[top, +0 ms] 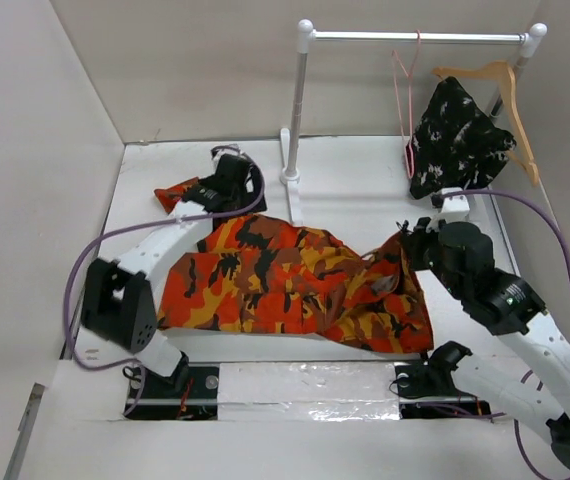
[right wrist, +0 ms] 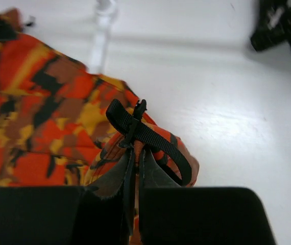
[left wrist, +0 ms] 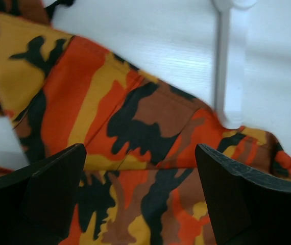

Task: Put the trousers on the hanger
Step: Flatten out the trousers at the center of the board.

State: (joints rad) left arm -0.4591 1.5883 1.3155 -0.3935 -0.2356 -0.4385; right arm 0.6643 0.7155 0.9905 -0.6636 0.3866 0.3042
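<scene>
Orange camouflage trousers (top: 285, 285) are pinched at a thin edge in the clenched right hand (right wrist: 137, 158) and may slip when lifted. The left hand (left wrist: 140, 153) hangs released just above them.

Covered by the left arm (top: 160, 238) in the top view: far-left part of the trousers (top: 285, 280), also cut off by the edges in both wrist views. Lost behind the black-and-white garment (top: 457, 135): lower end of the hanger (top: 402, 95), too thin to trace fully. Blurred in the left wrist view: white rack post (left wrist: 220, 61); cropped at the top view's bottom right: right arm (top: 550, 355).
</scene>
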